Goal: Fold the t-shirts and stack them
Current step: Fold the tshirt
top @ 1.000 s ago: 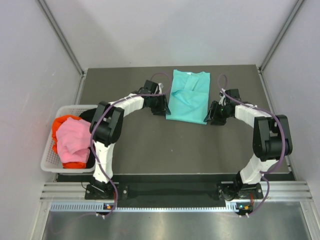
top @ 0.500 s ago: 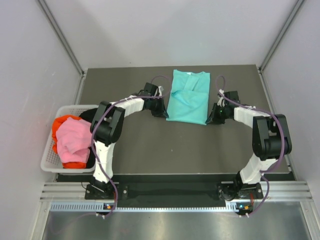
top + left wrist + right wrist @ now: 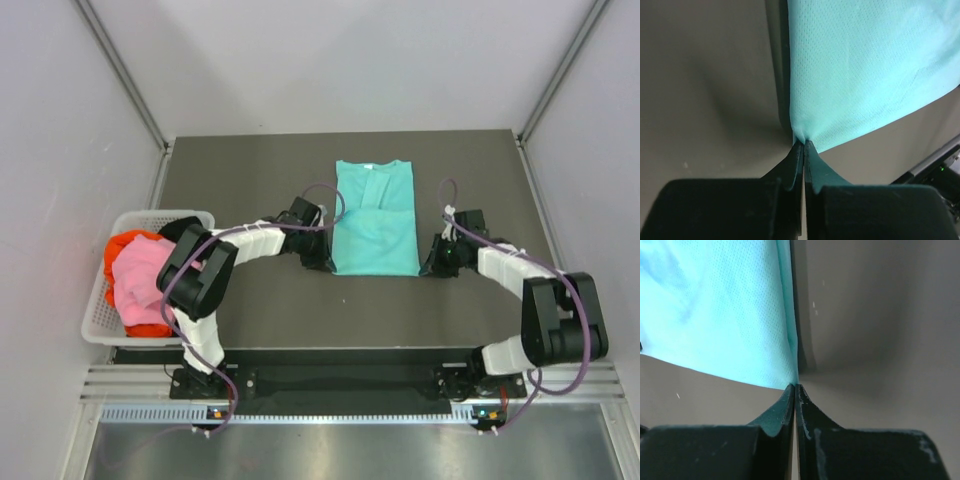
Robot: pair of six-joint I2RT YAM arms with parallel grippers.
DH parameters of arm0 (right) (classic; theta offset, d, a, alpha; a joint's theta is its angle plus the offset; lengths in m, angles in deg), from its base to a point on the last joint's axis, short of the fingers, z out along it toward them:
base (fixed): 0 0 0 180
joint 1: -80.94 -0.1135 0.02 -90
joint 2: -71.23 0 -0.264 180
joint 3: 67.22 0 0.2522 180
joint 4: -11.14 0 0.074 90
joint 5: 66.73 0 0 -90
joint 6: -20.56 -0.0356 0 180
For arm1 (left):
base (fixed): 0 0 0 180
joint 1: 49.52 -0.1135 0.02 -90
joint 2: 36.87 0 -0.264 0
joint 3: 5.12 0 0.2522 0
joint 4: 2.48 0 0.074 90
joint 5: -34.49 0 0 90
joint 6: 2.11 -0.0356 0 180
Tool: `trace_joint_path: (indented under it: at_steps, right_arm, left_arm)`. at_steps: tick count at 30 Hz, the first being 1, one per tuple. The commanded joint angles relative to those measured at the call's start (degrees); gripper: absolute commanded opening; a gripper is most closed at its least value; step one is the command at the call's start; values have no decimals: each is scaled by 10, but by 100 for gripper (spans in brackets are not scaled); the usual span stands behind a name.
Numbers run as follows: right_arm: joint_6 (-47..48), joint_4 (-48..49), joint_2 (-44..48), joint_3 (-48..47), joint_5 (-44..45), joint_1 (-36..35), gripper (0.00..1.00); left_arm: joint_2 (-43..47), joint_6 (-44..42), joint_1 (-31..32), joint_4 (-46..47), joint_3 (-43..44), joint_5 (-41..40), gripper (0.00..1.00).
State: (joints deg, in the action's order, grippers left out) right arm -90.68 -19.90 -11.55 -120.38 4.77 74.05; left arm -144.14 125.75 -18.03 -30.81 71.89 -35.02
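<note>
A teal t-shirt (image 3: 375, 215) lies partly folded on the dark table, collar toward the far edge. My left gripper (image 3: 327, 262) is shut on its near left corner, and the cloth (image 3: 850, 75) puckers into the closed fingertips (image 3: 804, 145). At the near right corner my right gripper (image 3: 428, 267) is also shut, pinching the teal cloth (image 3: 725, 315) at the hem (image 3: 795, 385). A pink t-shirt (image 3: 143, 282) and a red-orange t-shirt (image 3: 128, 245) sit heaped in the basket at the left, with a sliver of a black t-shirt (image 3: 176, 229) behind them.
The white lattice basket (image 3: 97, 322) stands at the table's left edge. Grey walls close in on three sides. A metal rail (image 3: 340, 385) runs along the near edge by the arm bases.
Both grippers closed on the teal t-shirt's near corners and pulled toward the near edge. The shirt slid nearer and now lies straighter and flatter.
</note>
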Motion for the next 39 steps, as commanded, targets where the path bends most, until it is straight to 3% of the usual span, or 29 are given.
trace_joint_path:
  at_steps: [1, 4, 7, 9, 11, 15, 21, 24, 39]
  right_arm:
    - [-6, -30, 66, 27, 28, -6, 0]
    - [-17, -42, 105, 62, 31, -8, 0]
    - [-30, -49, 141, 87, 30, -13, 0]
    - [-46, -48, 159, 96, 29, -15, 8]
    - [-54, -54, 164, 93, 33, -15, 17]
    - [-64, -69, 176, 82, 51, -15, 23]
    - [-79, -79, 202, 77, 59, -15, 28]
    - [-77, -86, 213, 67, 58, -15, 28]
    - [-57, -63, 229, 42, 51, -15, 32]
  left_arm:
    - [57, 19, 12, 5, -40, -21, 0]
    - [78, 33, 30, -5, -72, -42, 2]
    - [100, 52, 46, -18, -88, -52, 15]
    - [108, 55, 52, -28, -88, -49, 26]
    - [113, 51, 52, -57, -65, -73, 28]
    - [114, 26, 50, -128, 1, -143, 32]
    - [63, -3, 40, -95, 77, -114, 29]
    - [5, -15, 33, -102, 119, -106, 21]
    - [-154, -35, -12, -81, 295, -90, 18]
